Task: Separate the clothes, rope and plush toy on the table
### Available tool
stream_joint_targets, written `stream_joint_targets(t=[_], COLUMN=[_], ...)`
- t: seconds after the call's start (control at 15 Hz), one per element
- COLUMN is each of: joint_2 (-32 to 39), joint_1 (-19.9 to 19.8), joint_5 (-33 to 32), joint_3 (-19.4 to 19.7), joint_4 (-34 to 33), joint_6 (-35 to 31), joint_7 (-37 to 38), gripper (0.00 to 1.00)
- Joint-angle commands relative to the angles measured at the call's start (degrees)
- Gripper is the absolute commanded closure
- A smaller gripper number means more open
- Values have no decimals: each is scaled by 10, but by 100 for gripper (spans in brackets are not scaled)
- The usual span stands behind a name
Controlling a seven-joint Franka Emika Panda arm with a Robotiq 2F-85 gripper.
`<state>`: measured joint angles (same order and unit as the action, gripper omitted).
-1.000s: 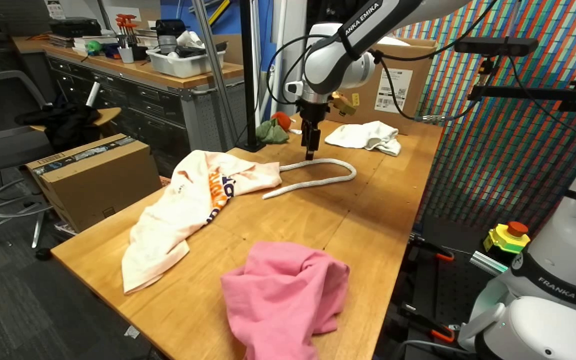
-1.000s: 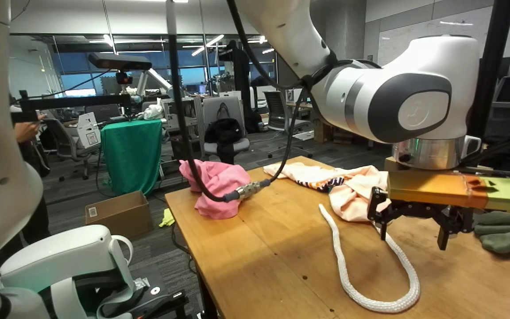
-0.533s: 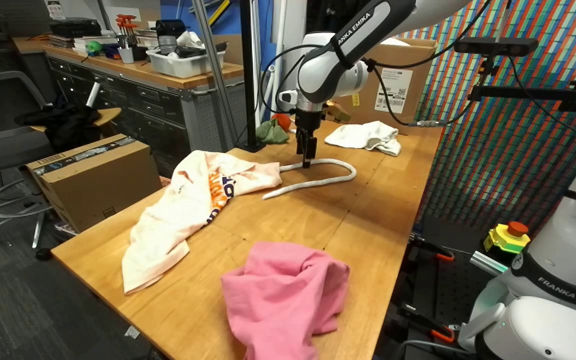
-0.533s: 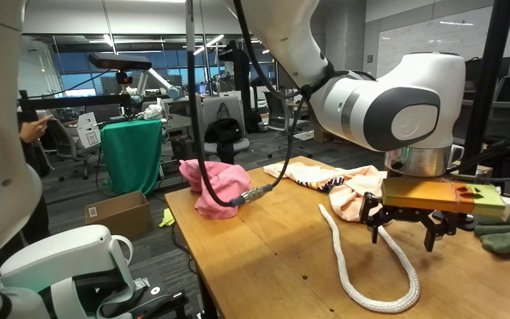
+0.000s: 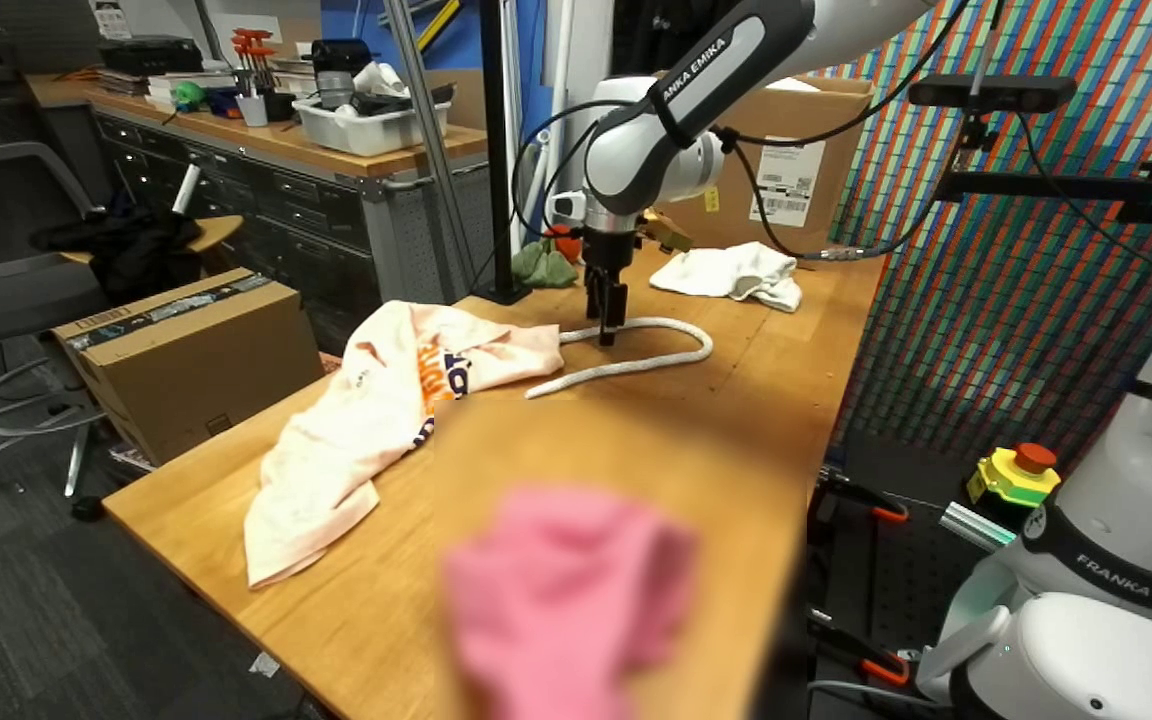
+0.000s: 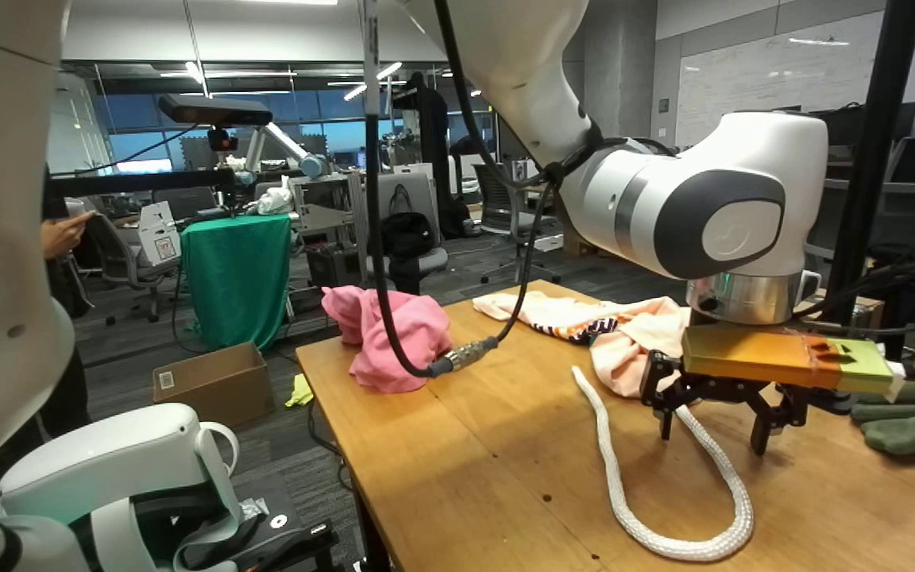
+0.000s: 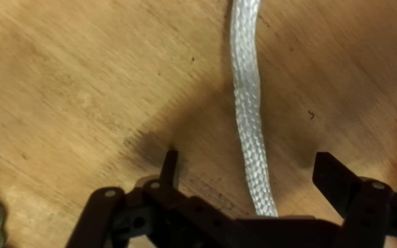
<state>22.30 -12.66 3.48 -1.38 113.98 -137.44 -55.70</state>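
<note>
Beyond the long edge of the bench [image 6: 497,429] that lies away from the robot base [image 5: 1126,510], a cardboard box [image 5: 191,370] stands with tape along its top. Behind it, a tool cabinet [image 5: 236,190] carries a white tub [image 5: 376,130] heaped with dark and pale items [image 5: 376,97], and a cup [image 5: 254,110] holding red-handled tools [image 5: 253,50]. Toward the bench's short end opposite the pink garment [image 6: 426,322] stands a bigger carton [image 5: 733,195], a white item [image 5: 793,85] showing above it. In an exterior view an open carton [image 6: 215,389] sits on the floor [image 6: 128,353]; what it holds cannot be made out.

Over the bench the gripper [image 7: 247,155] points down, its fingers [image 7: 329,179] wide apart. One strand of the rope [image 7: 249,110] runs between them, clear of both; whether they touch the bench cannot be told. The rope bends in a loop toward the robot-side long edge, one end free, the other part reaching the cream shirt [image 5: 346,450], which lies along the opposite edge. Near that edge, past the gripper as seen from the shirt, sits the plush toy [image 5: 543,265]. The white garment [image 5: 731,272] lies near the bigger carton. The pink garment rests at a corner on the robot's side, well apart from the gripper.
</note>
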Motion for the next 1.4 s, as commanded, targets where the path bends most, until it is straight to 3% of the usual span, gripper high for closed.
stream_joint_targets(t=[0.0,0.33,0.47,0.53,0.6,1.07,1.33], joint_2=[11,15,16,16,15,15,18], joint_1=[0,1,1,1,1,3,6], joint_5=[4,0,0,-1,-1,-11,-21], joint_3=[-1,0,1,1,2,7,12], joint_4=[-23,-31,-33,-35,-36,-41,-37], joint_6=[18,31,33,33,33,34,37], joint_7=[-10,-8,-8,-8,-8,-2,8], gripper=[0,0,15,32,41,92,91])
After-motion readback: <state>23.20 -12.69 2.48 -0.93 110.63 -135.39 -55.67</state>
